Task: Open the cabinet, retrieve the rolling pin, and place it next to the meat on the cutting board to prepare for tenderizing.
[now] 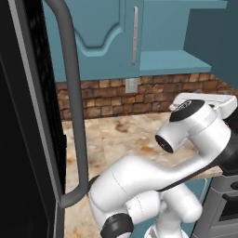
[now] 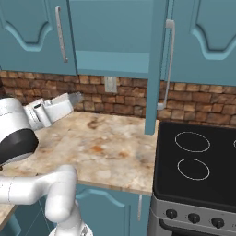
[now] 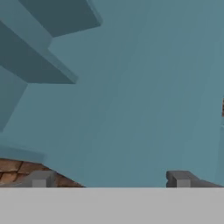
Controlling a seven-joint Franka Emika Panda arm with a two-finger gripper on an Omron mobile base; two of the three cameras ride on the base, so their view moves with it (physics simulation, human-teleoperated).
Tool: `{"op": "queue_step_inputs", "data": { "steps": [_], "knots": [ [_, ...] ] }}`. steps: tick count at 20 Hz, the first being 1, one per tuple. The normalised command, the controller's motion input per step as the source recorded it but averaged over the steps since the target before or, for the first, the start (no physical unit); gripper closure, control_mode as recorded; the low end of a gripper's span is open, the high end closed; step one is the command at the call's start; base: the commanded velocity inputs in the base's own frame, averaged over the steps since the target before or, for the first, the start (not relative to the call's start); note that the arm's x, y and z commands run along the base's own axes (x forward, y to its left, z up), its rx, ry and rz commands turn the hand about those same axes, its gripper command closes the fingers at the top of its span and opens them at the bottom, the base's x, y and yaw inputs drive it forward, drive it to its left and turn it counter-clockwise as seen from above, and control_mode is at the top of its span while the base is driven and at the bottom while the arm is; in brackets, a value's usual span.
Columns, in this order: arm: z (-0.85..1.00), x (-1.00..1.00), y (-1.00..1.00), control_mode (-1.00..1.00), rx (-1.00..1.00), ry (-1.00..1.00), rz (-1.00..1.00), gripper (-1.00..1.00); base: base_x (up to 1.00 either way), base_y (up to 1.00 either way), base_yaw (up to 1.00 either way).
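The teal wall cabinet [image 2: 110, 37] with arched raised panels and slim silver bar handles stands with its right door [image 2: 154, 69] swung out edge-on over the mottled tan stone surface [image 2: 101, 147], while its left door [image 2: 32, 34] is closed. The open compartment shows a bare teal back wall and a teal shelf [image 1: 169, 60]; I can see nothing lying in it. The white arm's pale two-finger tool [image 3: 109, 178] points up into that interior, fingers spread wide and released, grasping nothing. A black stovetop [image 2: 198, 161] sits just beside the surface.
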Motion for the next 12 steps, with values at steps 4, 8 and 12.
{"op": "queue_step_inputs", "data": {
  "steps": [4,8,12],
  "knots": [
    [0.24,-0.01,0.78,-1.00,0.35,-0.30,-0.01,-1.00,0.00,0.00,0.00],
    [0.38,-0.07,0.67,-1.00,0.35,-0.34,0.00,-1.00,0.00,0.00,0.00],
    [0.58,-0.16,0.54,-1.00,0.37,-0.40,0.00,-1.00,0.00,0.00,0.00]
  ]
}}
